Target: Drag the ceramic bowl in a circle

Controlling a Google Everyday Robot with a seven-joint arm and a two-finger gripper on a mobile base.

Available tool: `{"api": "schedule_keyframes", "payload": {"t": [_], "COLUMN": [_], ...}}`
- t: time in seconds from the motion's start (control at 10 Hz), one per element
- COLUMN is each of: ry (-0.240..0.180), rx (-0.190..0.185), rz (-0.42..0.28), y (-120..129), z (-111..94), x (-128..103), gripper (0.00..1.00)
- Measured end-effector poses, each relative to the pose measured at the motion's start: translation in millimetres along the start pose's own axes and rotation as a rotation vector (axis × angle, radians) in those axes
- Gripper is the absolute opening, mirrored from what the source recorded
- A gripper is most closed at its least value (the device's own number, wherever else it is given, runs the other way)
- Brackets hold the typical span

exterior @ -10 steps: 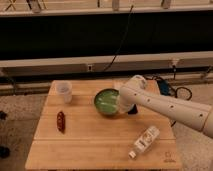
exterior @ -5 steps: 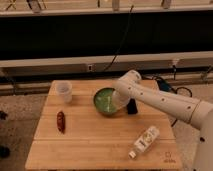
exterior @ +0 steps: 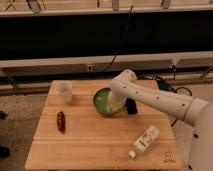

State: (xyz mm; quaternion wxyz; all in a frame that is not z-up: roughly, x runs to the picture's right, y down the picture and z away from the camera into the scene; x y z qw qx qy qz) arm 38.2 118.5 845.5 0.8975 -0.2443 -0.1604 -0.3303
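The ceramic bowl [exterior: 103, 101] is round and glossy green, and sits on the wooden table [exterior: 90, 145] a little behind its middle. My white arm reaches in from the right and bends down over the bowl's right side. My gripper [exterior: 120, 106] is at the bowl's right rim, with a separate black object lying just right of the bowl. The arm covers the bowl's right half.
A translucent plastic cup [exterior: 64, 91] stands at the table's back left. A reddish-brown elongated item [exterior: 61, 121] lies front left. A white bottle [exterior: 144, 141] lies on its side front right. Cables run on the floor behind the table at the right.
The arm has swung left and its elbow has risen over the bowl. The bowl is in about the same place on the table.
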Motion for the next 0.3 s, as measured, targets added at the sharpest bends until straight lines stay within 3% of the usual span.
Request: {"api": "schedule_keyframes", "payload": {"t": [0.3], "ry": [-0.022], "rx": [-0.024], "rz": [-0.032], "y": [-7], "z": [0], "x": [-34], "gripper": [0.02]}}
